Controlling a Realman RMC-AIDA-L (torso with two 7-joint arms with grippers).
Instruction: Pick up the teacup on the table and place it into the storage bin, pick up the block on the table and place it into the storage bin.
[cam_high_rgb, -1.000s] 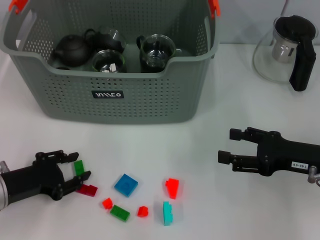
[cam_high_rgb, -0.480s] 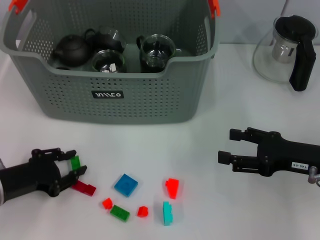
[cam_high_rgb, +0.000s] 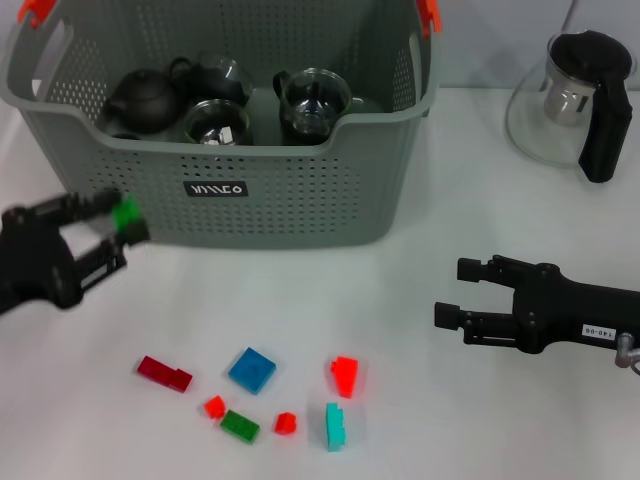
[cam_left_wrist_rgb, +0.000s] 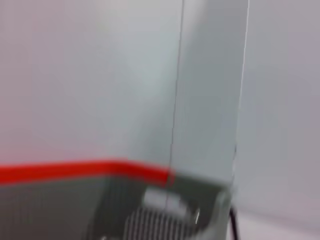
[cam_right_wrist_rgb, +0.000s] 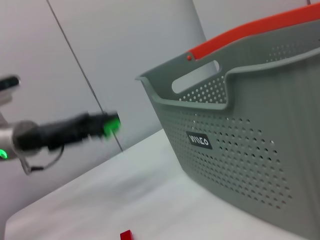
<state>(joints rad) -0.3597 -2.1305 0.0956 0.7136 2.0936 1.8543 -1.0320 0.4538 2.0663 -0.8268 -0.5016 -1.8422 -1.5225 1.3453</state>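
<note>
My left gripper (cam_high_rgb: 122, 222) is shut on a small green block (cam_high_rgb: 126, 212) and holds it in the air, just in front of the left part of the storage bin's front wall. The storage bin (cam_high_rgb: 300, 200) is a grey perforated basket at the back. Inside it are two glass teacups (cam_high_rgb: 215, 122) (cam_high_rgb: 313, 100) and a dark teapot (cam_high_rgb: 145, 98). The right wrist view shows the left arm with the green block (cam_right_wrist_rgb: 112, 124) beside the bin (cam_right_wrist_rgb: 240, 145). My right gripper (cam_high_rgb: 455, 291) rests open over the table at the right, holding nothing.
Loose blocks lie on the table in front: dark red (cam_high_rgb: 165, 373), blue (cam_high_rgb: 252, 369), red (cam_high_rgb: 345, 373), teal (cam_high_rgb: 336, 425), green (cam_high_rgb: 240, 426) and two small red ones. A glass teapot with a black handle (cam_high_rgb: 575, 100) stands at the back right.
My left gripper has lifted the green block off the table and carried it up and back toward the bin's front wall. The dark red block stays behind. The right arm has not moved.
</note>
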